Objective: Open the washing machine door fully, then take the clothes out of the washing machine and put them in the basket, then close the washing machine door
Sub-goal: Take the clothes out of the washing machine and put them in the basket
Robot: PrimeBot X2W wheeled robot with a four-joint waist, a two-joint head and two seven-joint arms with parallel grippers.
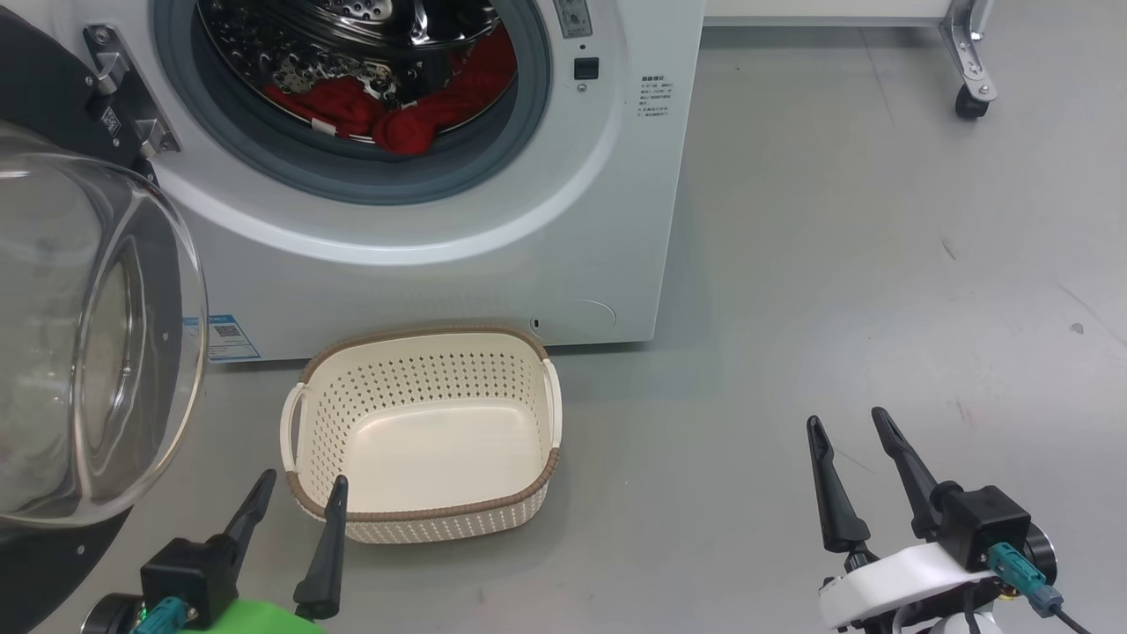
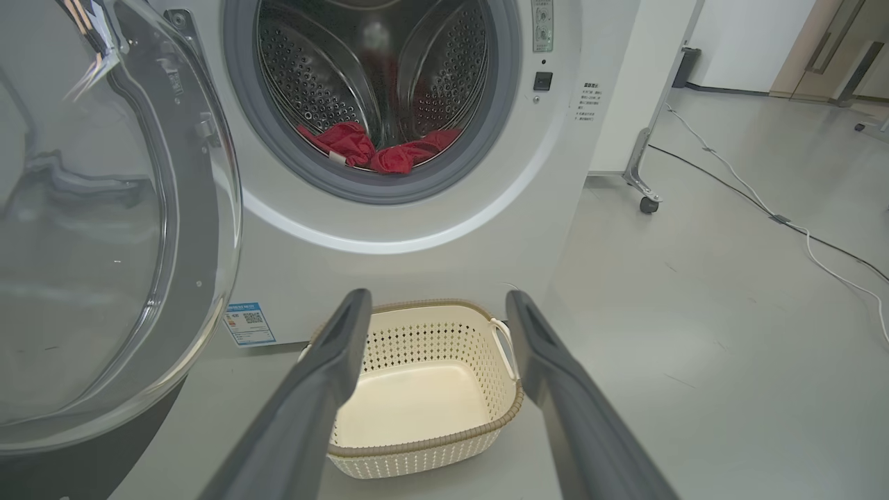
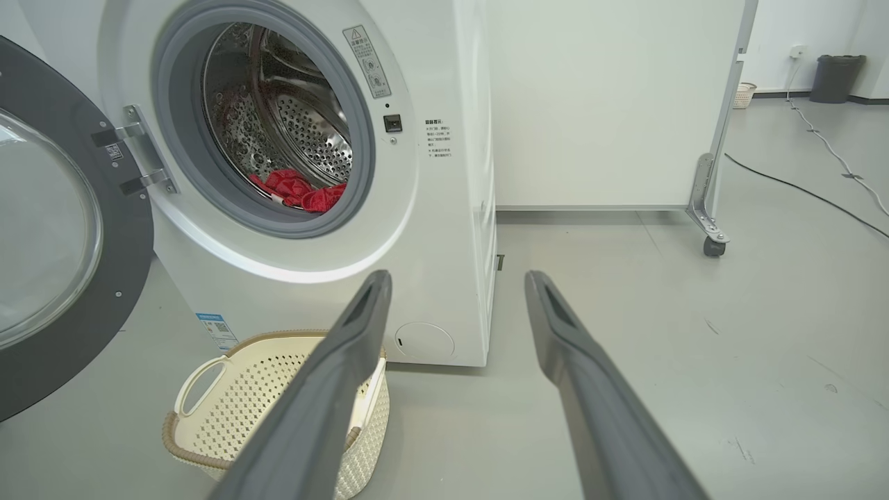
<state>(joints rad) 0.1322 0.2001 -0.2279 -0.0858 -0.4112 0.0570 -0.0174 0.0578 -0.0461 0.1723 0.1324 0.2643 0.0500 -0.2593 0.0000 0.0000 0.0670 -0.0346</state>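
The white washing machine point(image 1: 423, 273) stands ahead with its washing machine door point(image 1: 88, 343) swung wide open to the left, glass bowl facing me. Red clothes point(image 1: 405, 114) lie at the bottom of the steel drum, also seen as clothes point(image 2: 375, 149) and clothes point(image 3: 302, 191). The cream basket point(image 1: 423, 519) sits empty on the floor in front of the machine. My left gripper point(image 1: 304, 480) is open, low at the basket's near left corner. My right gripper point(image 1: 850, 423) is open over bare floor, right of the basket.
A white panel on a castor foot point(image 1: 968, 97) stands right of the machine. Cables point(image 2: 799, 226) run across the grey floor further right. A bin point(image 3: 837, 76) stands by the far wall. The open door takes up the room on the left.
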